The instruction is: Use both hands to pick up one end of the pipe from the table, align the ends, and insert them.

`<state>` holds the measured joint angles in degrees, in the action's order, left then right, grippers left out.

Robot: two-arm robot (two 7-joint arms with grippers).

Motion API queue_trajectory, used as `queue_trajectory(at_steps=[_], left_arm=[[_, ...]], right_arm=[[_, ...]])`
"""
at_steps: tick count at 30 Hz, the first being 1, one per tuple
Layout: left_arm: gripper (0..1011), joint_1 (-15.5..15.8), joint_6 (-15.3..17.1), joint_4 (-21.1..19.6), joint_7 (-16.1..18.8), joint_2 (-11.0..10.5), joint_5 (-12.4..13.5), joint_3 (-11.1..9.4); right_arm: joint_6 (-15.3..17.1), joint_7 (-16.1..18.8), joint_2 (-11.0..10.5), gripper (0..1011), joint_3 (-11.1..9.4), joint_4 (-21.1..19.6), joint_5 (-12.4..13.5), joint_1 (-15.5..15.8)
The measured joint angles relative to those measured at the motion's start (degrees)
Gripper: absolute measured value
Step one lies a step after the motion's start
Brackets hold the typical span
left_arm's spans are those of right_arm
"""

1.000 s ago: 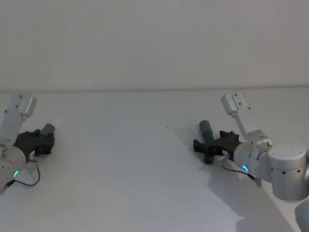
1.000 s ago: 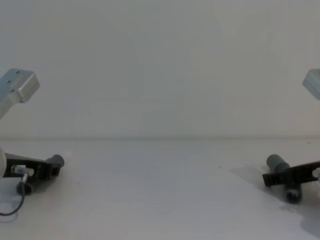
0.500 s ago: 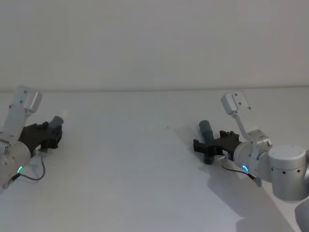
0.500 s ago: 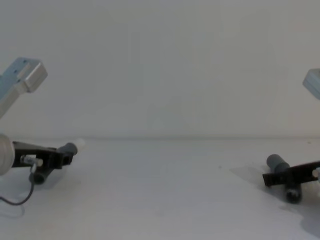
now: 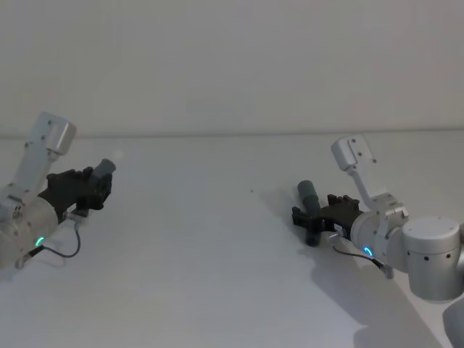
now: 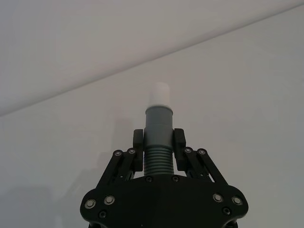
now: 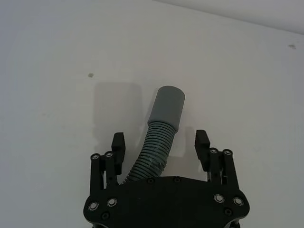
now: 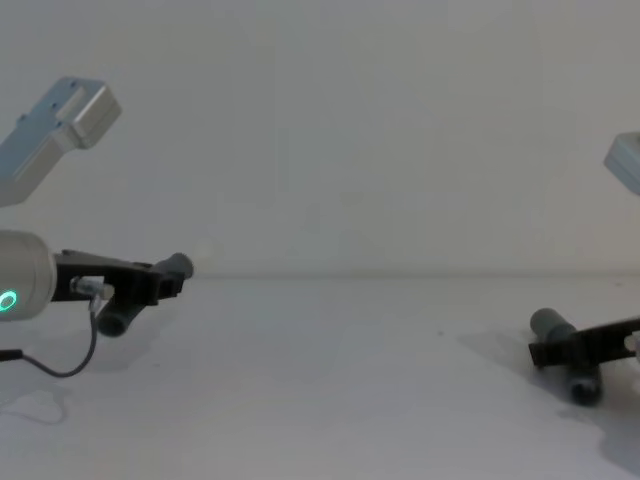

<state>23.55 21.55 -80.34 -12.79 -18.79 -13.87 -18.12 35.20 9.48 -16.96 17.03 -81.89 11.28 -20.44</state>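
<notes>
On your left, above the white desk (image 5: 203,261), the left black claw (image 6: 158,141) grasps the whitish-tipped ribbed grey tube piece (image 6: 158,124) — the right claw (image 7: 160,140), spread wide, straddles the dark-cuffed tube piece (image 7: 167,109) lying on the desk.

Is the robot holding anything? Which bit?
Left black gripper pinches the dark grey ribbed tube with a whitish tip, where its smooth cuff meets the ribs. Right black gripper sits open around the other grey tube, holding nothing.
</notes>
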Motion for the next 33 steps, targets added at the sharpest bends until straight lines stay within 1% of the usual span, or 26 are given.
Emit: queue_trajectory(at_steps=[2, 5, 6, 8, 12, 13, 14, 15, 16, 17, 21, 28, 33], left_arm=[[336, 0.2, -0.2, -0.2, -0.7, 0.0, -0.1, -0.2], [336, 0.4, -0.7, -0.4, -1.7, 0.0, -0.1, -0.4], [336, 0.4, -0.8, -0.5, -1.9, 0.0, -0.1, -0.5], [336, 0.6, -1.2, -0.7, -2.5, 0.1, -0.1, -0.7], [336, 0.7, -2.0, -1.1, -3.4, 0.1, -0.1, -0.8], [336, 0.7, -2.2, -1.2, -3.7, 0.1, -0.1, -0.9], [336, 0.7, -2.3, -1.3, -3.9, 0.1, 0.0, -0.9], [336, 0.8, -2.5, -1.3, -4.1, 0.1, 0.0, -0.9], [336, 0.8, -2.6, -1.4, -4.4, 0.1, 0.0, -1.0], [336, 0.8, -2.7, -1.5, -4.6, 0.1, 0.0, -1.1], [336, 1.0, -3.1, -1.6, -5.4, -0.1, 0.1, -1.3], [336, 1.6, -4.2, -1.6, -8.0, -1.1, 0.0, -2.1], [336, 2.3, -5.2, -1.2, -10.9, -1.9, -0.6, -2.9]], right_arm=[[0.0, 0.0, 0.0, 868, 0.0, 0.0, 0.0, 0.0], [-0.1, 0.0, 0.0, 772, 0.0, -0.1, -0.1, 0.0], [-0.1, 0.0, 0.0, 718, 0.0, -0.1, -0.1, 0.0], [-0.1, 0.0, 0.0, 672, 0.0, -0.1, -0.1, 0.0], [-0.1, 0.0, 0.0, 537, 0.0, -0.1, -0.1, 0.0], [-0.1, 0.0, 0.0, 537, 0.0, -0.1, -0.1, 0.0], [-0.1, 0.0, 0.0, 472, 0.0, -0.1, -0.1, 0.0], [-0.1, 0.0, 0.0, 430, 0.0, -0.1, -0.2, 0.0], [-0.1, 0.0, 0.0, 408, 0.0, -0.2, -0.2, 0.0], [-0.1, 0.0, 0.0, 363, 0.0, -0.2, -0.2, 0.0], [-0.1, 0.0, 0.0, 264, 0.0, -0.2, -0.2, 0.0], [-0.1, 0.0, 0.0, 245, 0.0, -0.2, -0.2, 0.0], [-0.4, 0.5, -0.4, 245, 0.1, -0.3, -0.4, 0.0]])
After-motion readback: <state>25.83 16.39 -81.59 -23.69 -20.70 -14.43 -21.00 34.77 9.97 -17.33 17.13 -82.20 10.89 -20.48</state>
